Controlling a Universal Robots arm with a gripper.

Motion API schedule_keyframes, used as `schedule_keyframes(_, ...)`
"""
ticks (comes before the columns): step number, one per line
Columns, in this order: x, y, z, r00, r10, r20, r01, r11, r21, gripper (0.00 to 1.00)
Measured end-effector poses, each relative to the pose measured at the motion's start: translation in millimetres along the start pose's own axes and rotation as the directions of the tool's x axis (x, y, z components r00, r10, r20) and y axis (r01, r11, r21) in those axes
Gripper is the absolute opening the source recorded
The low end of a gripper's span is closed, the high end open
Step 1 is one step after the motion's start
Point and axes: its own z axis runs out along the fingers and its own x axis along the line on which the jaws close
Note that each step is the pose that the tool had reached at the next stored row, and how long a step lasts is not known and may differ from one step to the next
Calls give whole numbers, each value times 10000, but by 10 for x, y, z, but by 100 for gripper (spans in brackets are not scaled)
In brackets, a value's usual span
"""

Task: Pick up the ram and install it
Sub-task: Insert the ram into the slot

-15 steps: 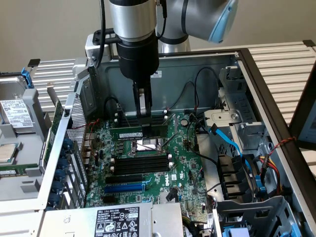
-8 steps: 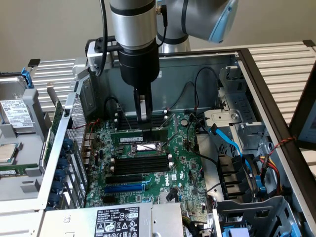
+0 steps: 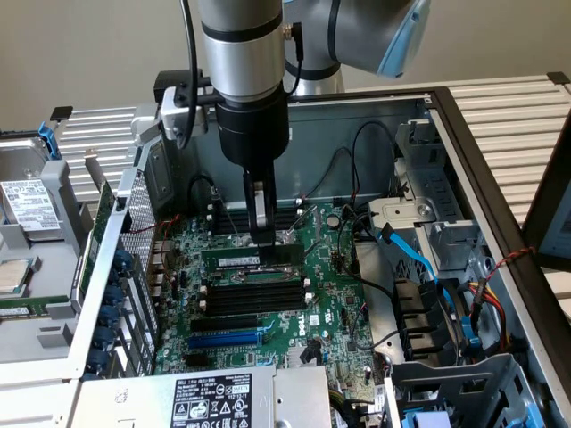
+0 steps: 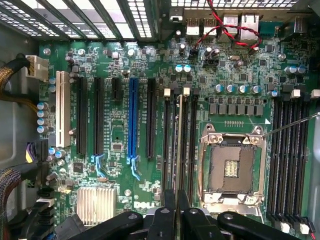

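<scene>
It is a computer workshop or lab: an open computer case with its motherboard lies on a slatted metal table, a robot arm above the case, another opened chassis beside it.

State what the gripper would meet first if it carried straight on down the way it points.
The gripper is shut on the ram, which stands edge-on below it; going on would press the ram into the black memory slots on the motherboard. How far it is seated is unclear.

In the exterior view, black empty slots cross the motherboard; the blue slot lies at six o'clock of them, a blue cable at three o'clock.
</scene>
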Motion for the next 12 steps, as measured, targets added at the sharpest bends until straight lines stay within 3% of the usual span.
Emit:
schedule_keyframes(4,3,1,27,9999,-115,24,115,9999,-18,13)
schedule_keyframes(8,23,-9,41,9998,-185,48,185,9998,-72,13)
schedule_keyframes(12,38,-25,68,9997,-182,132,183,9998,-109,13)
